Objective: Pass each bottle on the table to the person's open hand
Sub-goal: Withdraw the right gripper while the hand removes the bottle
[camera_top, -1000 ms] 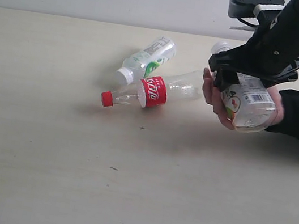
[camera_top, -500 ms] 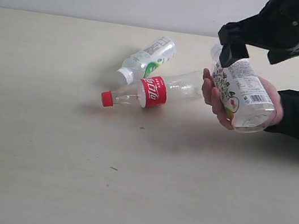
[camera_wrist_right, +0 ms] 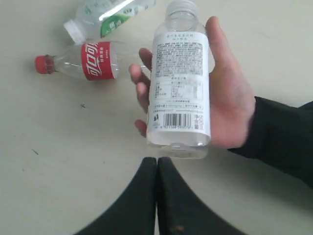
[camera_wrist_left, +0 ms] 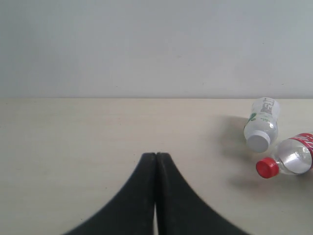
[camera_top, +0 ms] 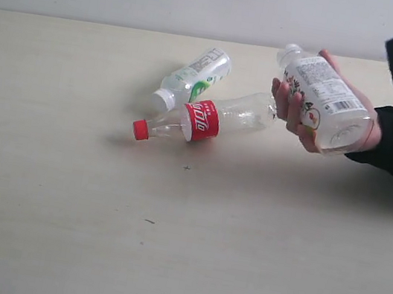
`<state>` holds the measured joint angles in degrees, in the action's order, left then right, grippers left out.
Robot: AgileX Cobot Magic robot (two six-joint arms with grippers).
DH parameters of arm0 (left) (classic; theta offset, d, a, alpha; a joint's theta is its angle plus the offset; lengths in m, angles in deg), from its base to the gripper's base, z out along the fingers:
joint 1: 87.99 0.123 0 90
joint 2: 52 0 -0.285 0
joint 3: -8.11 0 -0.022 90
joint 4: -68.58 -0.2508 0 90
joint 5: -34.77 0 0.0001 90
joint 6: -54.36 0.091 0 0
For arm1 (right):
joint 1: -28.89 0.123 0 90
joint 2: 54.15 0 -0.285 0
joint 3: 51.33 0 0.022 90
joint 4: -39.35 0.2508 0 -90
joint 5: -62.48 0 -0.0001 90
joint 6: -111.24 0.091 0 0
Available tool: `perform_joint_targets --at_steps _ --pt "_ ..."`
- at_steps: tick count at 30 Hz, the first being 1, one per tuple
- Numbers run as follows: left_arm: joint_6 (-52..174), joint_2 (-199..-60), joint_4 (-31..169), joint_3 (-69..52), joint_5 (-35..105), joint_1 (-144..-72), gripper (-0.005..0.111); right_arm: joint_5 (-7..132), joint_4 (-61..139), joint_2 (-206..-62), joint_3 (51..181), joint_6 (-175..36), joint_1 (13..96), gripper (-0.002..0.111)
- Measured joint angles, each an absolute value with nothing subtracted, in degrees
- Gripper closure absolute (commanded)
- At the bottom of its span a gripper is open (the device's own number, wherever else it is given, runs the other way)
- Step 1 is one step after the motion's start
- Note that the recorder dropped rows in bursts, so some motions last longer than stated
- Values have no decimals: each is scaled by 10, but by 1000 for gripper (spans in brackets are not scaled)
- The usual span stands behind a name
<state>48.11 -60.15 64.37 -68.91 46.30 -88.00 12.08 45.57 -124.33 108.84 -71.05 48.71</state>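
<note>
Barcode bottle (camera_top: 325,101) lies in the person's hand (camera_wrist_right: 232,100). Red-label bottle (camera_top: 201,121) and green-label bottle (camera_top: 193,77) lie on the table (camera_top: 95,213). They look light, thin-walled and slick, so grip the labelled middle. Left gripper (camera_wrist_left: 155,155) and right gripper (camera_wrist_right: 157,160) have fingers together, holding nothing.

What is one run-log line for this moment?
barcode bottle: in person's hand | red-label bottle, green-label bottle: on table | left gripper: shut | right gripper: shut

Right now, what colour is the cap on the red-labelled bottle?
Its cap is red, clearest in the exterior view.
</note>
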Motion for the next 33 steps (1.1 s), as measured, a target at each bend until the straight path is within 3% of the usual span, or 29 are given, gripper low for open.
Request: perform_joint_targets --at_steps 14,22,33 --pt "481 -602 644 -689 463 -880 107 183 635 -767 821 -810 487 108" --pt "481 -602 644 -689 463 -880 107 165 633 -657 789 -810 487 108" --pt "481 -602 644 -689 463 -880 107 165 632 -629 789 -810 487 108"
